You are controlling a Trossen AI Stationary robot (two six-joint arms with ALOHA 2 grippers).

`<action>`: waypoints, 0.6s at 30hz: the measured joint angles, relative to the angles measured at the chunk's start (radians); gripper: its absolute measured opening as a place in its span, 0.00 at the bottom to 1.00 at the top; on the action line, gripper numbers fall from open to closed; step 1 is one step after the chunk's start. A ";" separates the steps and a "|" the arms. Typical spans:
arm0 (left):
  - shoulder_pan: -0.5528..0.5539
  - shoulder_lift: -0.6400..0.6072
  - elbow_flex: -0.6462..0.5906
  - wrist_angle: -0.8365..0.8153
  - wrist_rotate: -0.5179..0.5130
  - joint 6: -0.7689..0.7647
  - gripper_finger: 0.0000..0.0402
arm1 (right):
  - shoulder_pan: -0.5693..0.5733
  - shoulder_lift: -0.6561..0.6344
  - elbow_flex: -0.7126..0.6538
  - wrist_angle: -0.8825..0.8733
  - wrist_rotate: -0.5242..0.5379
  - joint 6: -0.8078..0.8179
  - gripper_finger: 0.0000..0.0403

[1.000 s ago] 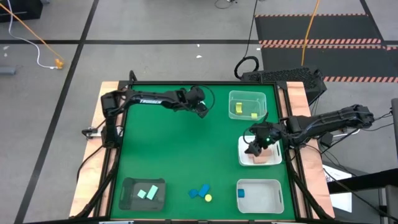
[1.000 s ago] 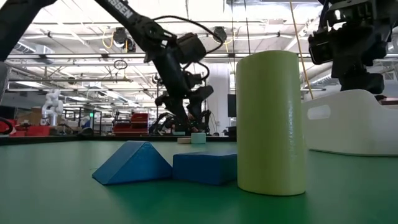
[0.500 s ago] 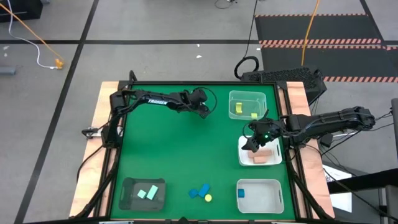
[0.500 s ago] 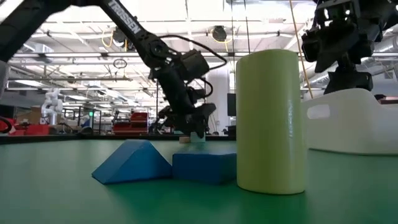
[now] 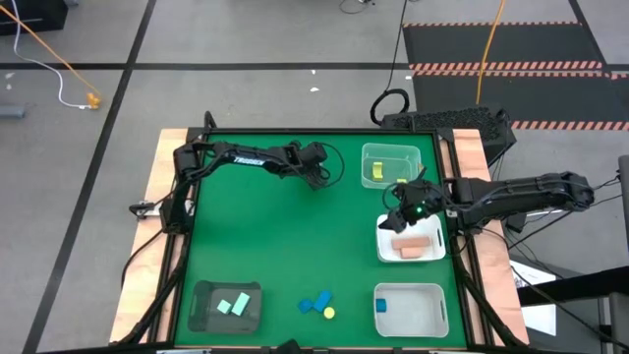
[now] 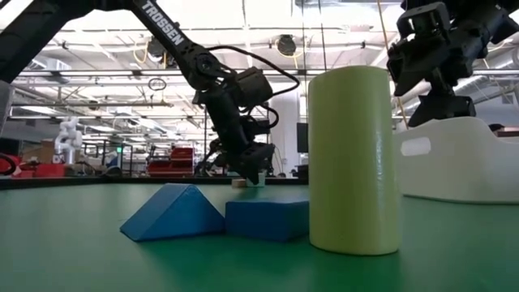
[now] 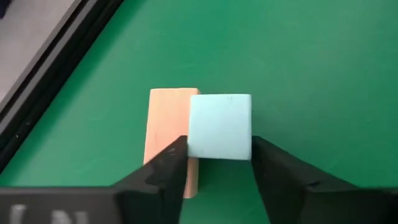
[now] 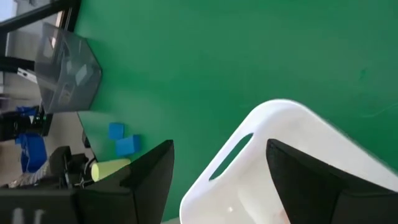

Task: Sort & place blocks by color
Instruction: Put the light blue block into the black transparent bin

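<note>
On the green table (image 5: 275, 246), down at the far side, the left gripper (image 7: 219, 163) is seen closed against a mint green cube (image 7: 219, 126), with a salmon pink bar (image 7: 166, 134) lying touching that cube. Over the white tray (image 5: 385, 246), the right gripper (image 8: 217, 163) is held open and empty. Near the front edge, a yellow cylinder (image 6: 353, 160) and two blue blocks (image 6: 217, 215) are left together.

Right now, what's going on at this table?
Two robot arms are sorting small blocks into trays by color. The left gripper has its fingers on both sides of a mint green block lying beside a salmon pink block. The right gripper hangs open over the white tray with pink pieces.
</note>
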 joint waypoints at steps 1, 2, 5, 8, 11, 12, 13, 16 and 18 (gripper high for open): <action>0.004 0.000 0.000 0.000 -0.002 -0.001 0.36 | -0.006 0.000 0.000 0.000 0.000 0.000 0.61; 0.007 -0.001 0.000 -0.003 -0.002 -0.006 0.32 | -0.011 0.000 0.000 0.000 0.000 0.000 0.61; 0.021 -0.001 0.000 -0.006 -0.001 -0.017 0.32 | -0.023 0.000 0.000 0.000 -0.001 0.000 0.61; 0.025 -0.012 -0.001 0.000 0.037 -0.037 0.32 | -0.032 0.000 0.000 0.000 -0.001 0.000 0.61; 0.013 -0.046 -0.005 -0.008 0.067 -0.041 0.32 | -0.040 0.000 0.000 0.001 -0.001 0.000 0.61; 0.009 -0.060 -0.005 0.006 0.077 -0.041 0.32 | -0.043 0.000 0.000 0.005 0.000 0.000 0.61; 0.002 -0.082 -0.005 0.011 0.091 -0.042 0.32 | -0.048 0.000 0.000 0.015 0.000 -0.001 0.61; -0.027 -0.138 -0.002 0.029 0.101 -0.057 0.32 | -0.066 0.000 0.000 0.072 0.002 -0.003 0.61; -0.055 -0.169 -0.002 0.026 0.103 -0.040 0.32 | -0.079 0.000 0.000 0.132 0.003 0.002 0.61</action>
